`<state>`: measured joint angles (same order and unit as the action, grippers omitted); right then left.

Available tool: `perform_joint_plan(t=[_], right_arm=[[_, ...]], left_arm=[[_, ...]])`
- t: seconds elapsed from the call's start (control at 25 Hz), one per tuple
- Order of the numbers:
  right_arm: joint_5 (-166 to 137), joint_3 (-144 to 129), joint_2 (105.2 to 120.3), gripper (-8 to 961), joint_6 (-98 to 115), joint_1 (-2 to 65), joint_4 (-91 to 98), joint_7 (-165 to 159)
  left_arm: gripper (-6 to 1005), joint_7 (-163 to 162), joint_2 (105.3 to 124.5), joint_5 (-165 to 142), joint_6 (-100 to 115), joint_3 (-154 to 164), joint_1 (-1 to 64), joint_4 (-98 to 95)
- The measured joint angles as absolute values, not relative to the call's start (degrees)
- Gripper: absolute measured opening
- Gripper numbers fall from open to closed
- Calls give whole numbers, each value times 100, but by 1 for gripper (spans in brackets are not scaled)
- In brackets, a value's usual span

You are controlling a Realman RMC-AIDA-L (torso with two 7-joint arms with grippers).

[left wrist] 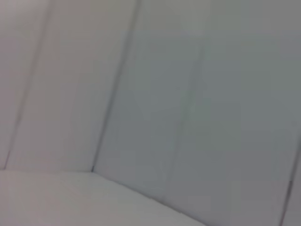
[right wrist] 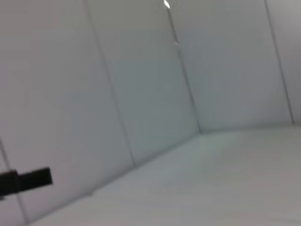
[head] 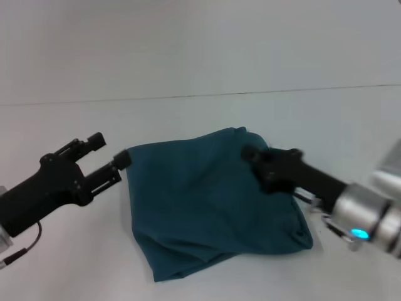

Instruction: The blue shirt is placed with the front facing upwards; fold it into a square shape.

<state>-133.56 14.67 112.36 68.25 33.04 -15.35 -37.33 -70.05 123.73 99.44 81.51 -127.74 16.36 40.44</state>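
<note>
The blue shirt (head: 207, 200) is a plain teal bundle on the white table in the head view, with no print showing. Its upper edge lies on the table and its lower part rests in folds near the front. My left gripper (head: 121, 160) is open at the shirt's upper left corner. My right gripper (head: 252, 154) is shut and empty above the shirt, its arm lying over the shirt's right side. Both wrist views show only table and wall, no shirt.
The white table (head: 207, 119) runs back to a pale wall (head: 200, 44) behind a thin seam. A dark bar (right wrist: 26, 181) pokes into the right wrist view; I cannot tell what it is.
</note>
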Motion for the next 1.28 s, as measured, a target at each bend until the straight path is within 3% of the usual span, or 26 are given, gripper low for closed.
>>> perform_joint_plan(t=[0.12,0.28,0.4,0.52,0.8,1.24,1.28], right_arm=[[-14123,1398,11185,30,8220,3284,-336,-4553],[-14794,1005,11439,32,9701,3478,1820,-5623],[-14705,552,11751,266,10085,3574,3258,-6215],[-14456,53,11982,340,10273,3621,4207,-6634],[-13802,-1283,12016,514,10155,3701,4507,-7362],[-13358,-2421,12023,938,9800,3629,4525,-7658],[-13357,-2464,12023,940,9767,3612,4526,-7659]], left_arm=[[738,-6581,12362,9787,8578,-12717,1621,4054],[738,-6587,12360,9076,8792,-12657,1727,4156],[738,-6832,12368,8699,8725,-12644,1834,4191],[791,-7099,12371,8448,8650,-12626,1953,4247],[867,-7656,12381,7718,8281,-12585,2351,4376],[873,-7764,12352,7693,8136,-12622,2513,4413],[873,-7765,12351,7693,8105,-12612,2525,4413]])
